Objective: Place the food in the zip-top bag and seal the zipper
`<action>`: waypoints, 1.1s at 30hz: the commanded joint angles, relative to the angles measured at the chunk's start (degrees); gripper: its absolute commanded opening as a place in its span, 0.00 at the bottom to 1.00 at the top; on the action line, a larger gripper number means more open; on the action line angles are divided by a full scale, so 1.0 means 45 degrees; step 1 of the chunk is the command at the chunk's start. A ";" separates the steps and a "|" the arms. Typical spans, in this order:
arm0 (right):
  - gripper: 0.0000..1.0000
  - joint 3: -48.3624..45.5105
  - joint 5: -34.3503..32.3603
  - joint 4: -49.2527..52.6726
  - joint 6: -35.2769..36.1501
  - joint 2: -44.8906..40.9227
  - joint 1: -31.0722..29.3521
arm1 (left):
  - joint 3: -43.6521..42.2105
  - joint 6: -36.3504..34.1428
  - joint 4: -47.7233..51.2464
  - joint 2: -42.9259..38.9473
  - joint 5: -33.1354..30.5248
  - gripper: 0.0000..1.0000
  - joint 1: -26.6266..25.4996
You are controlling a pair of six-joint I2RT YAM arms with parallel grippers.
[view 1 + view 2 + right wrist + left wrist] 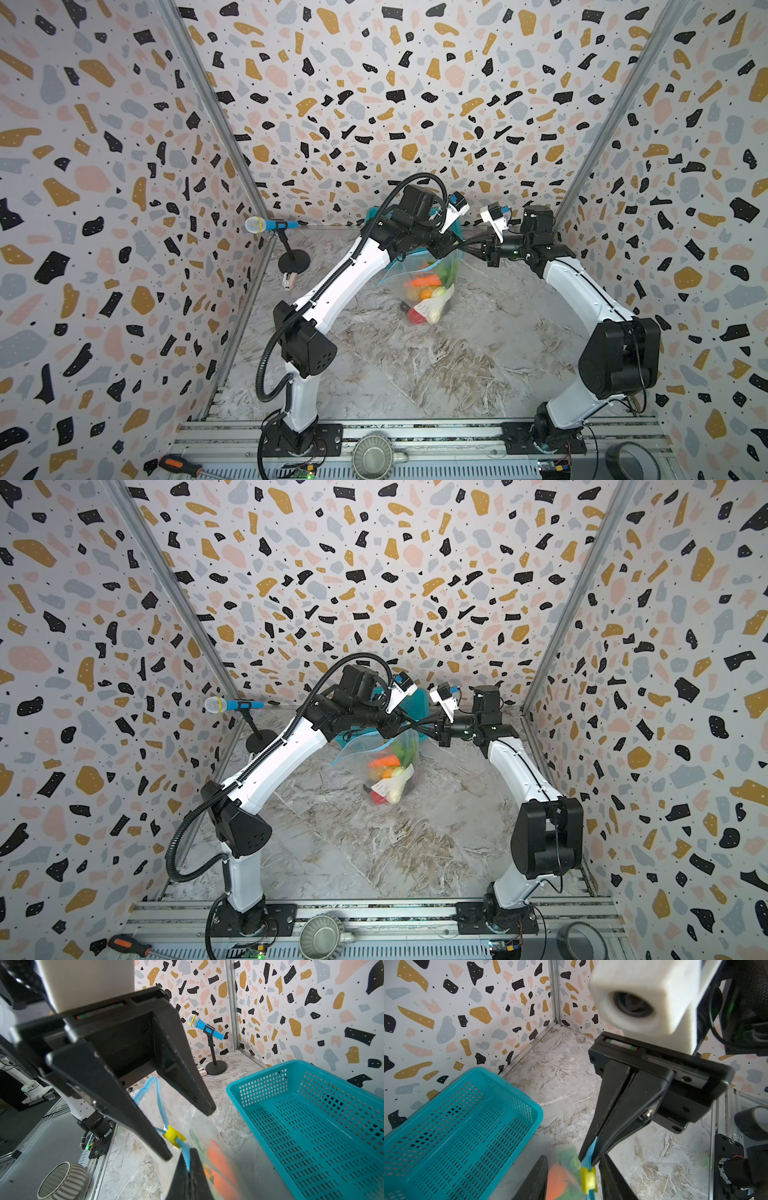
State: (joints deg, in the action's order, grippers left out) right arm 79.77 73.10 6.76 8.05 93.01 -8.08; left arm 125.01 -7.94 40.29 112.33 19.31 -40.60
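Note:
The clear zip-top bag (pixel 434 276) (pixel 401 746) hangs at the middle back, and the food (pixel 424 291) (pixel 388 771) shows through it as orange, green, white and red pieces. My right gripper (pixel 188 1153) (pixel 588 1157) (pixel 467 247) is shut on the light blue zipper (pixel 186 1151) (pixel 591 1147) just past the yellow slider (pixel 174 1136) (pixel 588 1180). My left gripper (pixel 574 1156) (pixel 189 1134) (pixel 455 246) is open. Its fingers (pixel 533 1180) stand on either side of the slider and the bag's top edge. Beyond the slider the zipper runs on as two parted strips (pixel 160 1101).
A teal mesh basket (pixel 537 1111) (pixel 228 1088) (pixel 420 704) stands behind the bag against the back wall. A toy microphone on a stand (pixel 266 225) (pixel 204 1026) is at the back left. On the front rail lie a metal cup (pixel 372 455), a tape roll (pixel 631 461) and a screwdriver (pixel 180 465).

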 commanded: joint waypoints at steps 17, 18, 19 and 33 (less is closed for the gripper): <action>0.00 -0.0376 0.0375 -0.1078 -0.0766 -0.0952 0.0313 | 0.0248 0.0003 0.0459 -0.0373 -0.0737 0.02 -0.0314; 0.00 -0.0400 0.0373 -0.1121 -0.0815 -0.0953 0.0331 | 0.0227 0.0014 0.0478 -0.0407 -0.0747 0.02 -0.0309; 0.00 -0.0432 0.0373 -0.1197 -0.0860 -0.0986 0.0368 | 0.0190 0.0029 0.0499 -0.0446 -0.0778 0.02 -0.0303; 0.00 -0.0740 0.0336 -0.1953 -0.1480 -0.1158 0.0626 | -0.0990 0.0027 0.0646 -0.1168 -0.1475 0.00 -0.0314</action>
State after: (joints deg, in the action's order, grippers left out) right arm 76.36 73.95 1.43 2.98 91.50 -6.61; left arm 121.80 -7.94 40.86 109.49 14.59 -42.13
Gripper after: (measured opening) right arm 0.049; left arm 0.106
